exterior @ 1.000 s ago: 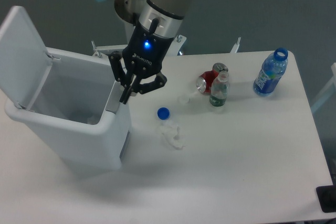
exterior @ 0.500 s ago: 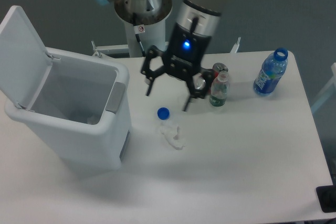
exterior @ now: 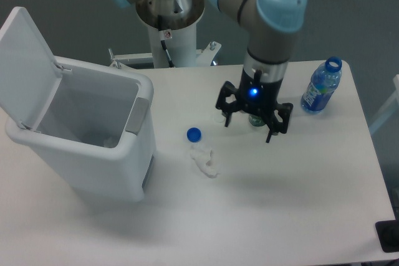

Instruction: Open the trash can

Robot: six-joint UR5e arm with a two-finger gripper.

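trash can: far left of the table, lid swung up; interior contents unclear.
gripper: well right of the trash can, fingers spread wide, holding nothing.
blue bottle: capped, far right of the trash can.
blue cap: just right of the trash can.

The claw hangs pointing down, fingers spread wide.

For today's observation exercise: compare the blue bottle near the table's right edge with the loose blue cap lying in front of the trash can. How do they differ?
The blue bottle stands upright, while the blue cap lies flat on the table. The bottle is much the larger and taller; the cap is a small disc. The bottle's mouth is closed with a cap on it, while the loose cap sits on nothing. The bottle stands near the right edge; the cap lies near the trash can. Both are blue.
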